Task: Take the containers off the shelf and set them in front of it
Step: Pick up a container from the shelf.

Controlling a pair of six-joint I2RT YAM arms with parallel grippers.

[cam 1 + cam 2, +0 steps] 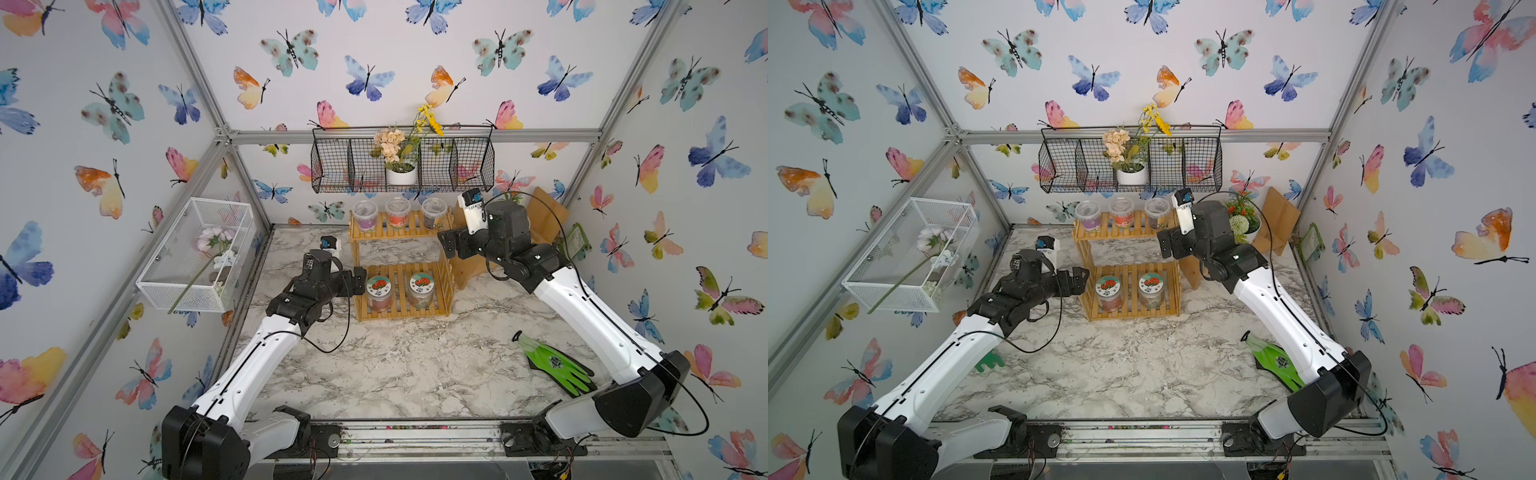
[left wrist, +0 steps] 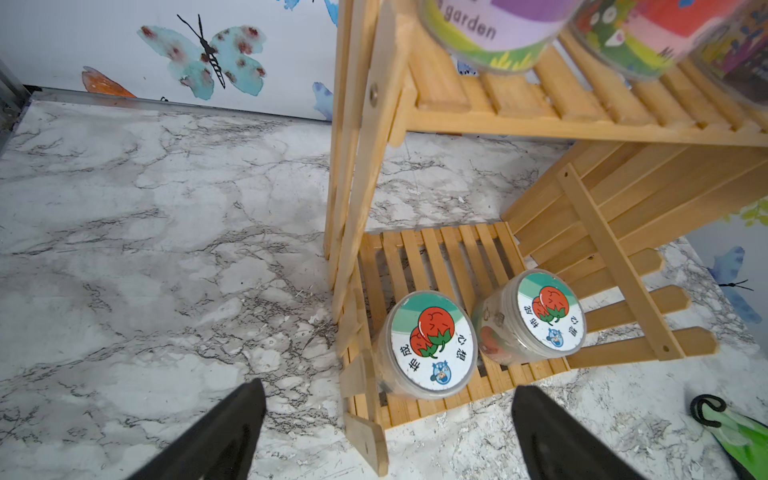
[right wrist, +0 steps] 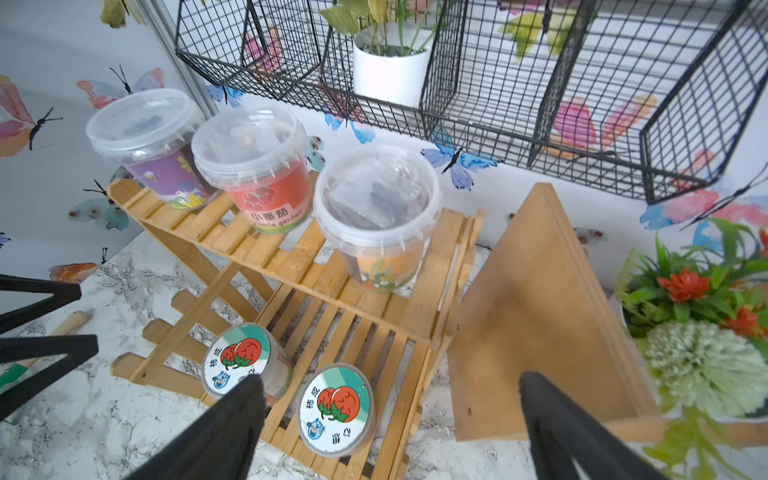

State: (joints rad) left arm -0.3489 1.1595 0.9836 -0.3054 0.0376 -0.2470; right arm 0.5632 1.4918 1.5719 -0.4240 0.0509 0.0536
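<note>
left gripper (image 1: 358,279) spread, empty, jar (image 1: 378,291) just ahead on shelf (image 1: 399,272); right gripper (image 1: 451,245) spread, empty, dark cup (image 1: 433,210) ahead; both likely staged for pickup

— Can you make out the three small clear lidded cups (image 2: 494,37) on the two-tier bamboo shelf (image 2: 519,120)?

— Not in the left wrist view; its edge cuts off their lids. In the right wrist view one black finger (image 3: 232,419) of the right gripper (image 3: 390,376) covers part of a white-lidded clear jar (image 3: 226,353) on the shelf's lower tier.

— The green fabric glove (image 1: 1273,361) before the shelf?

— Half behind the white right arm (image 1: 1287,316), in a top view.
</note>
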